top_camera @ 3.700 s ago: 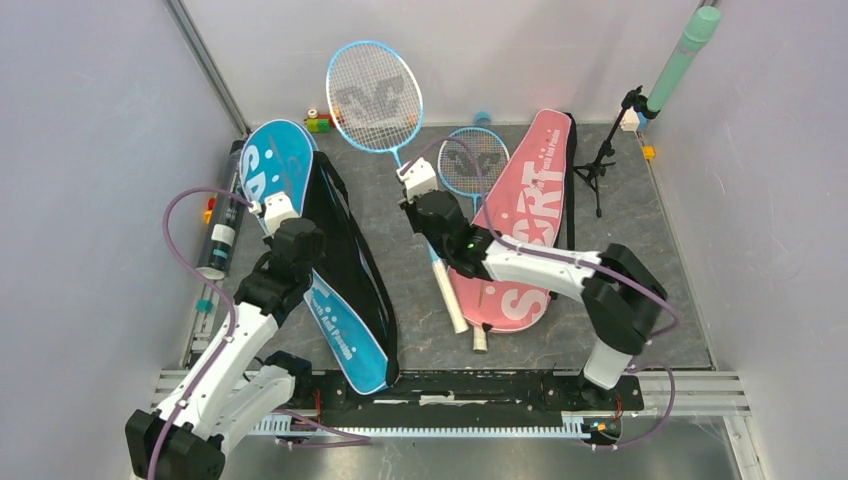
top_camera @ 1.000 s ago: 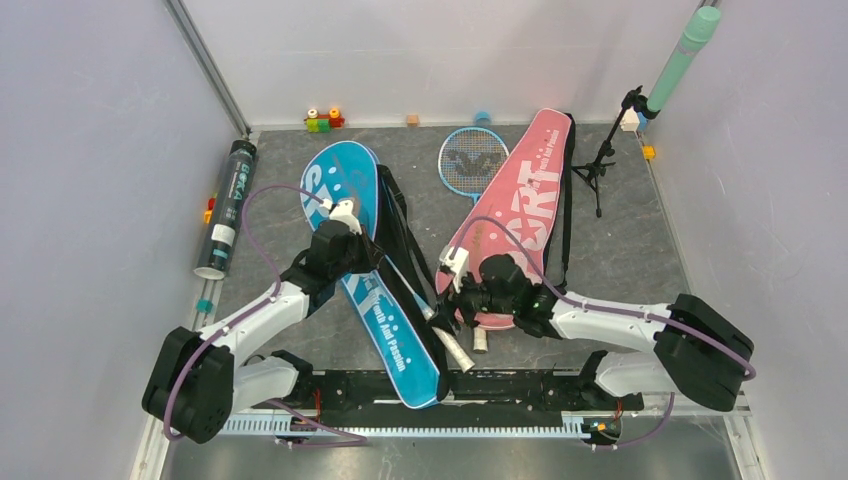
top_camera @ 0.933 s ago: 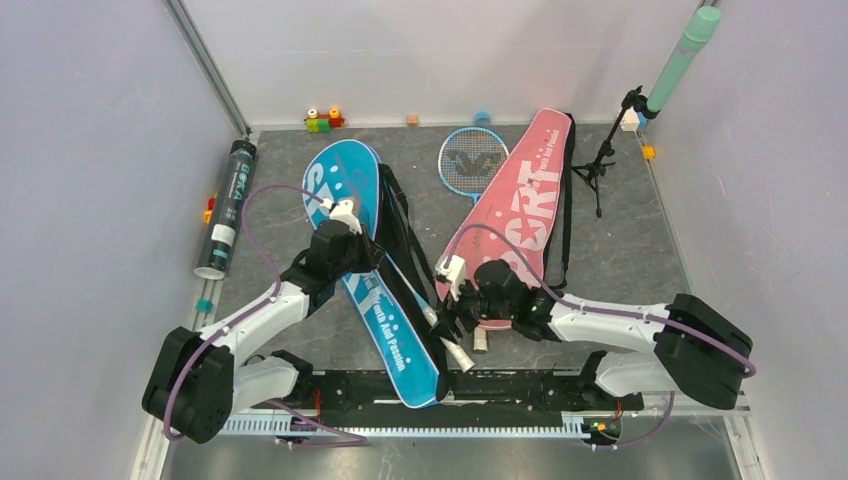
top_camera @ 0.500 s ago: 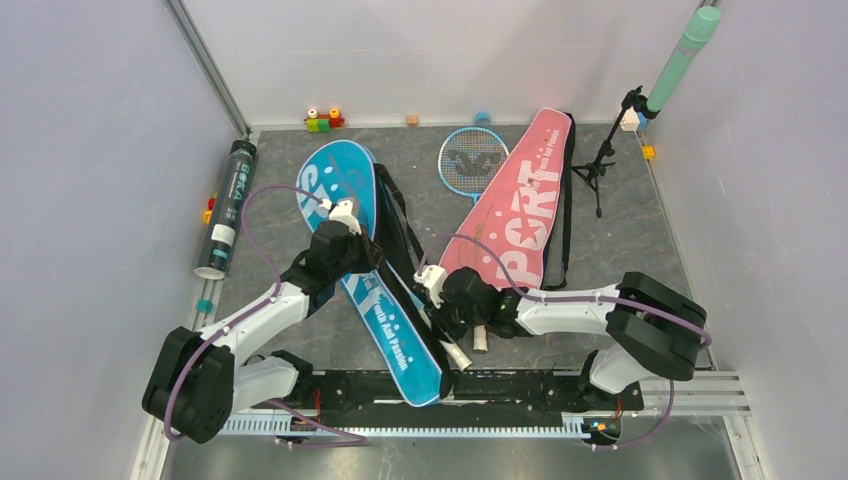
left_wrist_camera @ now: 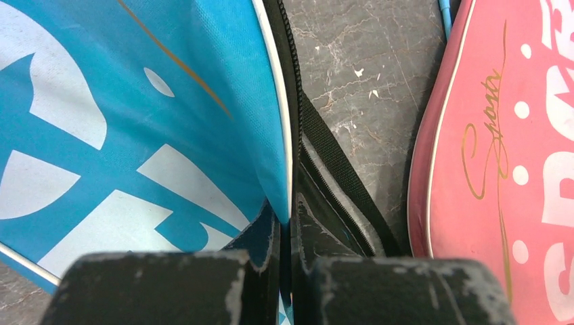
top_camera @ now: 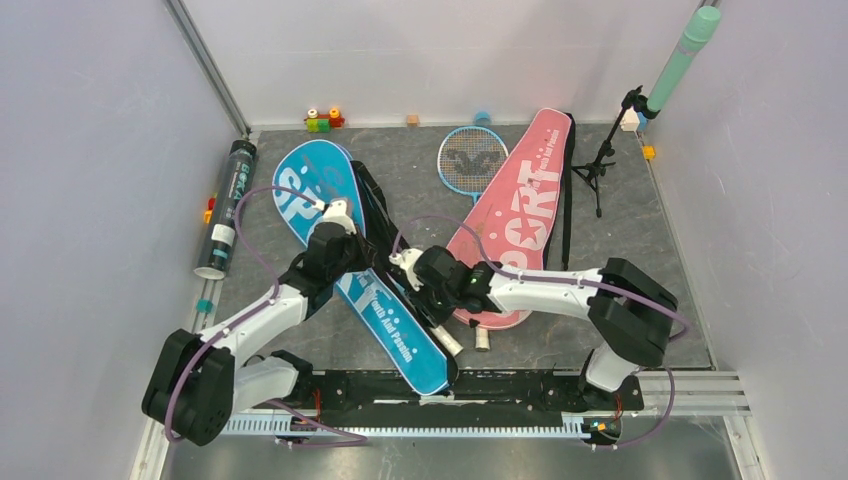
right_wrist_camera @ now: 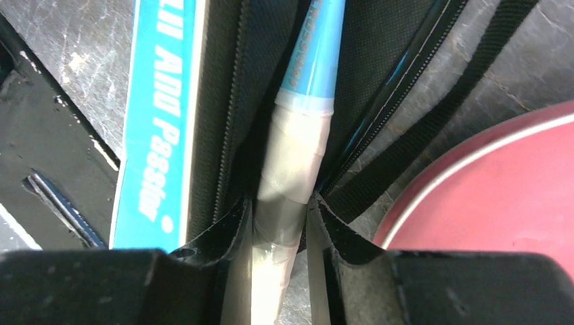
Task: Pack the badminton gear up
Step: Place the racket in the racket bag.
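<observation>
Blue bag lies diagonally, head far-left; left jaws pinch it, right jaws grip racket handle

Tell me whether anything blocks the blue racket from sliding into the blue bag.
Nothing visible does. The left end effector holds the blue bag open by its edge, the blue racket lies partly inside it, and the right end effector grips its white handle.
</observation>
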You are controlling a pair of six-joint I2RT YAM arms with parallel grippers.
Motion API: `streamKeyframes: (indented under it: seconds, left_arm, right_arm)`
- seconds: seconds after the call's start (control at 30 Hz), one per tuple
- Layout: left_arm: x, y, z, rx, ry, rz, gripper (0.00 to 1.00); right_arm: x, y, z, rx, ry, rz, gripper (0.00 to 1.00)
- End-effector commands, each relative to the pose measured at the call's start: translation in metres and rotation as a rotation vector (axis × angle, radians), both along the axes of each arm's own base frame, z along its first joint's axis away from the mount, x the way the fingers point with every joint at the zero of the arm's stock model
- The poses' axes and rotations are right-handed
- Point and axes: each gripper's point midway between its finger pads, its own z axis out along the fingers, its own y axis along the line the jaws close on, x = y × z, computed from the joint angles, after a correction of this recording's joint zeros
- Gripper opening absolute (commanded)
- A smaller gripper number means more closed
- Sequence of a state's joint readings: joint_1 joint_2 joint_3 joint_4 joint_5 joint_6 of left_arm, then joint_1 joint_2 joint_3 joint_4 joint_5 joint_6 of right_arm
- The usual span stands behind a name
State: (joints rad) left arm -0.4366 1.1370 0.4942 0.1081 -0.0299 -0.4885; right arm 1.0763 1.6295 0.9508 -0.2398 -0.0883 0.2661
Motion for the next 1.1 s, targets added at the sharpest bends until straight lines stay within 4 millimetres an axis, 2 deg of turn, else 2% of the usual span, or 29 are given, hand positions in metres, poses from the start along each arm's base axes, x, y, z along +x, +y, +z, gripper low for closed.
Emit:
streamKeyframes:
  seconds: [0.0,0.13,0.23,0.33,0.47,0.53,0.67,0.73,0.87,1.0,1.07]
  left_arm:
    - [-0.032,-0.047,0.015,-0.148,-0.021,-0.212,0.02]
    - [-0.052,-0.056,0.016,-0.227,-0.02,-0.258,0.02]
    - [-0.059,-0.052,0.009,-0.22,0.0,-0.249,0.02]
    - [-0.06,-0.044,0.003,-0.189,0.015,-0.216,0.02]
    - [-0.048,-0.033,0.007,-0.137,-0.011,-0.152,0.02]
    - [-0.041,-0.033,0.01,-0.113,-0.02,-0.146,0.02]
    - [-0.033,-0.043,0.013,-0.118,-0.01,-0.166,0.02]
    - [-0.033,-0.052,0.013,-0.148,-0.008,-0.198,0.02]
    - [-0.039,-0.069,0.015,-0.209,-0.007,-0.259,0.02]
    - [-0.049,-0.081,0.017,-0.254,-0.014,-0.317,0.02]
    - [-0.056,-0.087,0.022,-0.293,-0.025,-0.358,0.02]
  right_arm:
    - [0.042,0.091,0.099,0.345,-0.186,0.062,0.0]
    - [0.048,0.108,0.112,0.4,-0.152,0.085,0.0]
    - [0.063,0.109,0.133,0.404,-0.235,0.082,0.0]
    - [0.084,0.092,0.146,0.307,-0.356,0.064,0.0]
    - [0.105,0.054,0.14,0.103,-0.467,-0.005,0.0]
    - [0.106,0.039,0.135,0.039,-0.479,-0.013,0.0]
    - [0.097,0.034,0.136,0.057,-0.464,0.009,0.0]
    - [0.093,0.041,0.138,0.124,-0.453,0.003,0.0]
    - [0.081,0.07,0.148,0.365,-0.369,-0.041,0.0]
    - [0.051,0.105,0.165,0.645,-0.246,0.058,0.0]
    - [0.037,0.12,0.166,0.72,-0.202,0.147,0.0]
